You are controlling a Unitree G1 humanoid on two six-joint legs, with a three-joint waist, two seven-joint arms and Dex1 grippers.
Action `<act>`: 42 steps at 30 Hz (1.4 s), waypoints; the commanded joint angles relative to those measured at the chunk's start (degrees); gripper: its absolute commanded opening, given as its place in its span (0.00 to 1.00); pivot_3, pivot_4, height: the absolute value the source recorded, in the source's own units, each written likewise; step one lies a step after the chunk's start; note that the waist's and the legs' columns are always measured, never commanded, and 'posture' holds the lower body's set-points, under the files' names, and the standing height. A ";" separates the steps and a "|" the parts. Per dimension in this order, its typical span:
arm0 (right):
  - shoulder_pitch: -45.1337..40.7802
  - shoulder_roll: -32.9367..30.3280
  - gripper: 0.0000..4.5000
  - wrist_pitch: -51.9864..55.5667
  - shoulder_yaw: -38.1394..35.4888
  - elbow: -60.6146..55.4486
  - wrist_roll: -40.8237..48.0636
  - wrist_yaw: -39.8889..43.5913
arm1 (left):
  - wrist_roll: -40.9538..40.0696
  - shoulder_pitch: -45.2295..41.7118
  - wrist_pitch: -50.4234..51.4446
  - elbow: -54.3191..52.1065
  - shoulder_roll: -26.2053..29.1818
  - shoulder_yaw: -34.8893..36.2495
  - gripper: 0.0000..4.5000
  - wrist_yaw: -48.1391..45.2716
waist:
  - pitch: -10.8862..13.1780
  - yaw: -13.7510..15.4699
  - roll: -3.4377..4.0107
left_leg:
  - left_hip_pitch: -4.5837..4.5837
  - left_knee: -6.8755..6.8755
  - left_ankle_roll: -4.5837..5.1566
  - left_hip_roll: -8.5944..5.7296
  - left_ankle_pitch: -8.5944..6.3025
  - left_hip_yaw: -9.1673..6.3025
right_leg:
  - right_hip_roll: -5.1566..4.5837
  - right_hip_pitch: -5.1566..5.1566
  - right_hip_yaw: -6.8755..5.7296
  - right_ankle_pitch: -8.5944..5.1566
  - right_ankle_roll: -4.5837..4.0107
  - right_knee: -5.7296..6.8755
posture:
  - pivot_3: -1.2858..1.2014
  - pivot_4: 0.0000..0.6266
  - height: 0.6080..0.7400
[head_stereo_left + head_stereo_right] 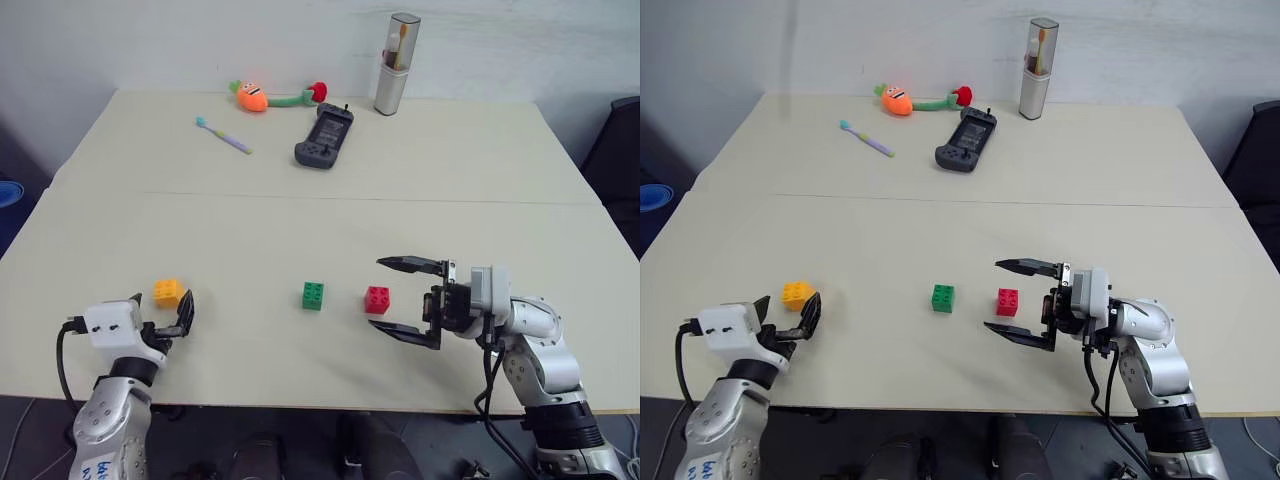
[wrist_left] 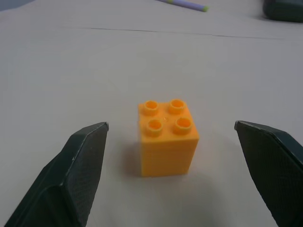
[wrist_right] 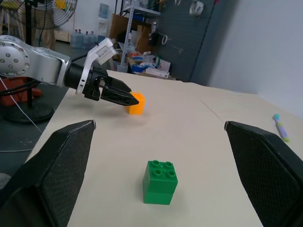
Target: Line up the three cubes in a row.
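Note:
Three studded cubes stand near the table's front edge: a yellow-orange cube (image 1: 168, 292) on the left, a green cube (image 1: 313, 296) in the middle and a red cube (image 1: 377, 299) just right of it. My left gripper (image 1: 162, 314) is open, level with the table, its fingers (image 2: 80, 165) just short of the yellow-orange cube (image 2: 166, 137) without touching it. My right gripper (image 1: 376, 293) is open and points left. In the eye views the red cube shows in the gap at its fingertips, untouched. The green cube (image 3: 160, 182) lies ahead of it.
At the table's back lie a black game controller (image 1: 324, 137), a toothbrush (image 1: 223, 135), a carrot plush (image 1: 250, 96) and an upright toothbrush case (image 1: 396, 64). A seam crosses the table at mid depth. The cubes sit close to the front edge.

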 commanded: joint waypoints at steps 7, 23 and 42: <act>1.13 -0.91 1.00 -0.36 -0.97 -1.45 -0.32 -1.15 | 2.94 -2.00 0.58 0.31 1.43 -2.68 0.52 2.95 | 0.00 0.03 0.00 | 0.00 0.00 0.00 0.00 0.00 0.01 | 0.00 0.00 0.00 0.00 0.00 -0.02 | 0.52 0.24 1.00; 3.81 -5.48 1.00 1.77 -4.51 -4.73 0.73 -3.22 | -10.31 -30.73 -15.39 35.03 41.45 -17.23 0.33 -71.52 | 0.13 0.05 0.47 | -0.10 0.00 -0.39 -0.05 0.23 0.10 | 0.01 -0.13 -0.05 -0.05 -0.08 -0.02 | 0.52 0.24 1.00; 10.95 -8.36 1.00 5.42 -8.89 -12.77 1.24 -7.76 | -4.79 -51.62 -39.61 73.73 34.60 -30.95 0.33 -86.61 | 0.14 0.19 0.42 | -0.51 0.20 -0.10 -0.12 0.30 0.09 | -0.04 -0.35 -0.10 0.11 0.20 -0.13 | 0.52 0.24 1.00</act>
